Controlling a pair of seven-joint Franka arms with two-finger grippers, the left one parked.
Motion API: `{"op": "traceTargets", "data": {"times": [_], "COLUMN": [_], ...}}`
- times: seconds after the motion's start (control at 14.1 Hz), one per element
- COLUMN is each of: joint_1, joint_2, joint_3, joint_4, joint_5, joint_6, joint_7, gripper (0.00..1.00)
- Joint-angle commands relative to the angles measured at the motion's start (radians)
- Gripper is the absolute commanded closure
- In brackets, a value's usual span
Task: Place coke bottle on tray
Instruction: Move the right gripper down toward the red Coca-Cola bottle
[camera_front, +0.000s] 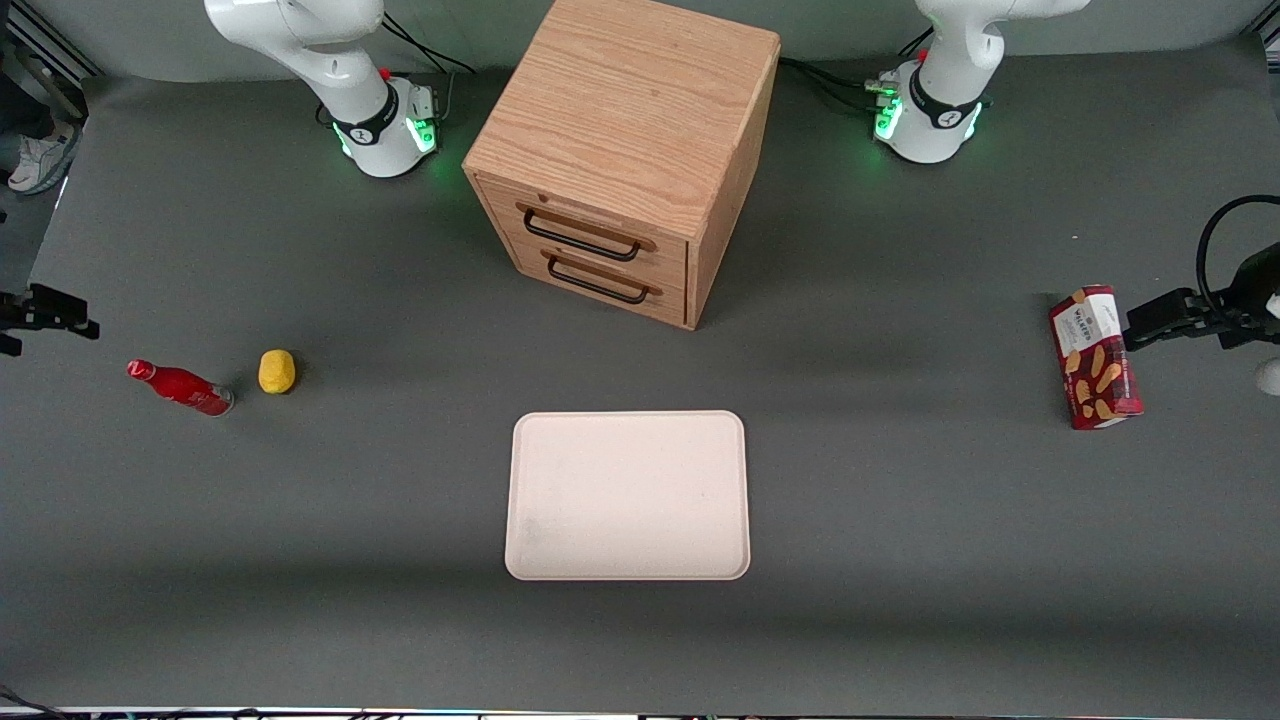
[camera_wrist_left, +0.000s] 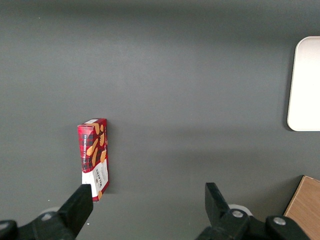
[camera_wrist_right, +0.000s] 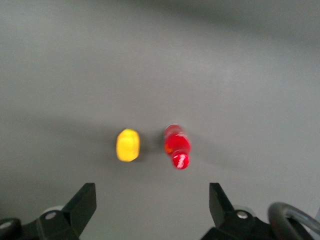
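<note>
Overhead, gripper spread above coke bottle

The coke bottle is gleaming glossy red beside a plain yellow lump. The tray is showing pale cream on the dark grey table. The right arm's gripper, hovering above the bottle, is showing black fingers.

Right arm raised, tool (fingers spread) facing down
</note>
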Motion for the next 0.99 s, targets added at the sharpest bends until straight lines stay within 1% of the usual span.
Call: {"op": "traceTargets", "data": {"times": [0.0,0.21,0.35,0.5,0.64,0.78,0.92], "joint_1": [0.01,0.01,0.008,0.008,0.008,0.007,0.007], "joint_2": [-0.014,0.001,0.014,0.046,0.072,0.093,0.115], "joint_3": [-0.032,-0.061,-0.067,-0.075,-0.083,-0.084,-0.097], "joint_4": [-0.128,-0.258,-0.311,-0.32,-0.32,-0.323,-0.331], "joint_5": [-0.017,0.017,0.056,0.116,0.161,0.182,0.184], "joint_6": [0.157,0.332,0.394,0.42,0.441,0.463,0.498], "joint_7": [-0.065,-0.116,-0.145,-0.212,-0.261,-0.295,-0.321], "gripper": [0.0,0.0,0.0,0.0,0.0,0.0,0.0]}}
